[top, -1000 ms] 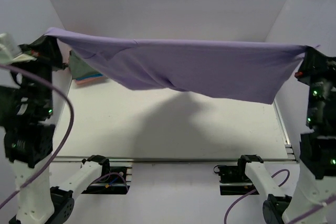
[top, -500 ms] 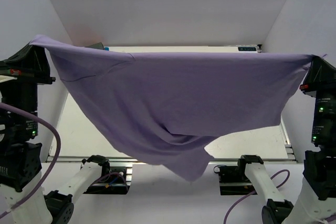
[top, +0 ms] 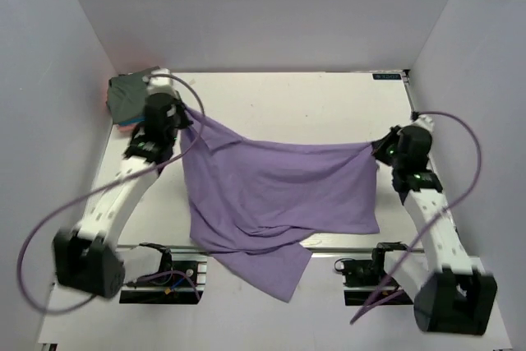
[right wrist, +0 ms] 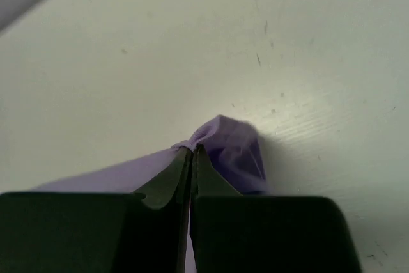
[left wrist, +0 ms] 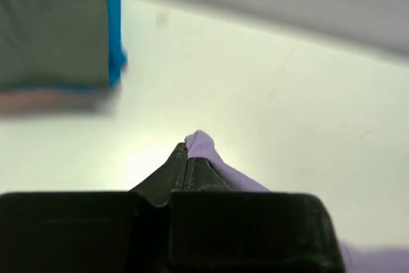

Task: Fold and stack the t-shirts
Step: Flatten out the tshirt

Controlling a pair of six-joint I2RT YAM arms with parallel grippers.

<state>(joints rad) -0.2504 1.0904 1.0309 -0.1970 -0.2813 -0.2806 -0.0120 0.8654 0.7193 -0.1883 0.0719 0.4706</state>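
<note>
Lavender shirt (top: 279, 195) lay spread across the middle of the table (top: 312, 104), with its near part spilling over the front edge between the two arm bases. At the shirt's far left corner the left gripper (top: 189, 117) was clenched on the cloth, a nub of purple poking out past its closed tips. The right gripper (top: 375, 147) pinched the far right corner the same way, well above the tabletop. The far hem ran between the two grips. In the table's far left corner sat the folded stack (top: 127, 98), olive-grey on top, just behind the left gripper.
</note>
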